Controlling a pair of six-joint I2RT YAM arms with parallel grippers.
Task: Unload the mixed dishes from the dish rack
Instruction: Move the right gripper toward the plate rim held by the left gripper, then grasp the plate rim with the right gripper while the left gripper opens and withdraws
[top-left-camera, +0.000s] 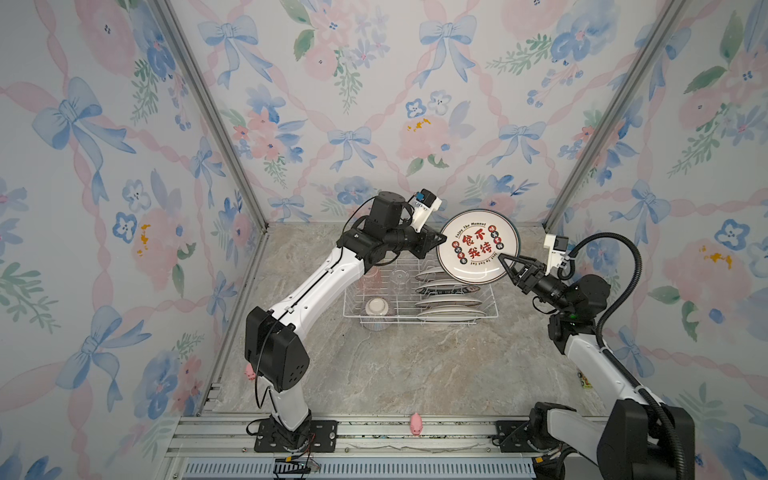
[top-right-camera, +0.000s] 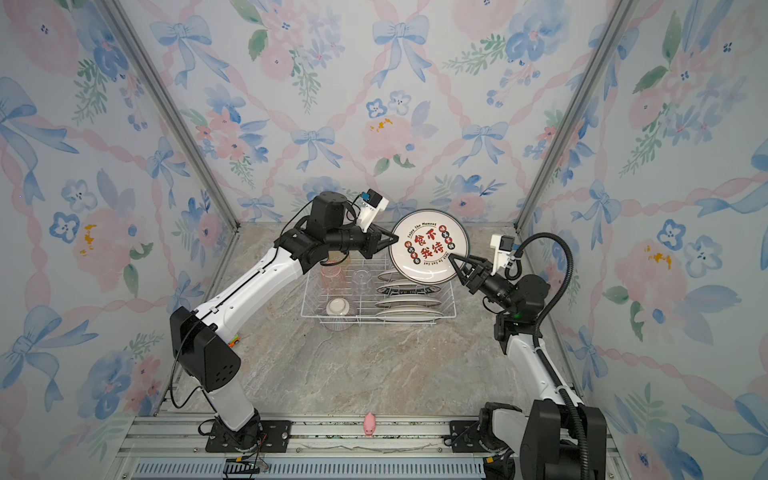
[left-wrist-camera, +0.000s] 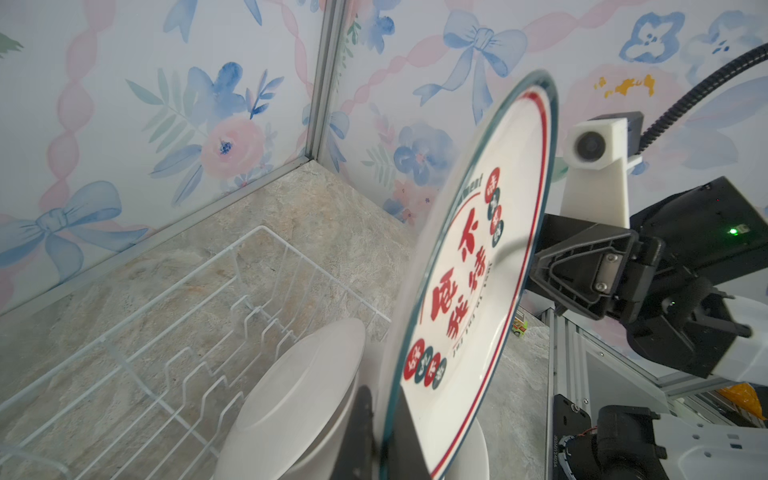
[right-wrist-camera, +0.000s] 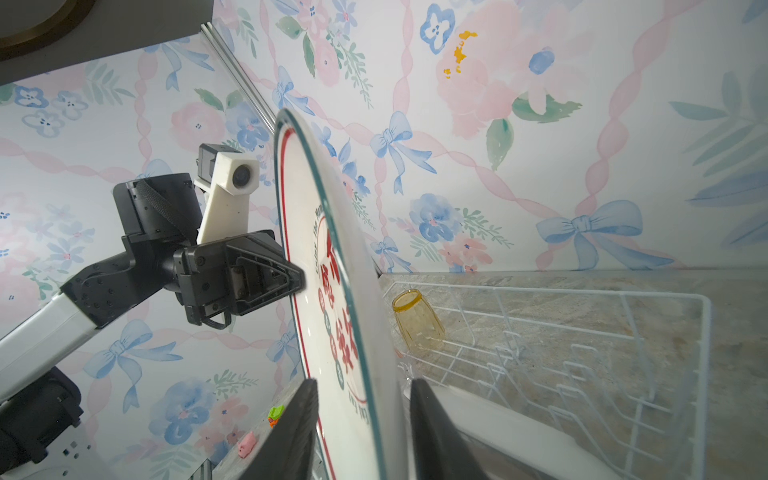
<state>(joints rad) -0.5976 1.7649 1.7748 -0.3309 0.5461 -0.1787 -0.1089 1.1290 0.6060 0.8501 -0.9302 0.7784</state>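
Plate (top-left-camera: 478, 246), dark-rimmed with red lettering, stands on edge in the air between the two pincers, above the rack (right-wrist-camera: 602, 291). Left pincer (top-left-camera: 443, 241) is clamped tight on its rim; in the left wrist view its fingers (left-wrist-camera: 362, 415) pinch the edge, their bases cut off by the frame. Right pincer (top-left-camera: 503, 260) straddles the opposite rim, part open. In the right wrist view one finger (right-wrist-camera: 432, 415) stands just off the plate's back; whether the other touches its face I cannot tell. Below both pincers four plates (top-left-camera: 449, 301) sit on edge in the rack. Below the left pincer are an upturned bowl (top-left-camera: 377, 307), a clear tumbler (top-left-camera: 400, 279) and a pink tumbler (top-left-camera: 370, 277), half hidden by the arm. A yellow tumbler (right-wrist-camera: 417, 322) shows only in the right wrist view, beyond that pincer.
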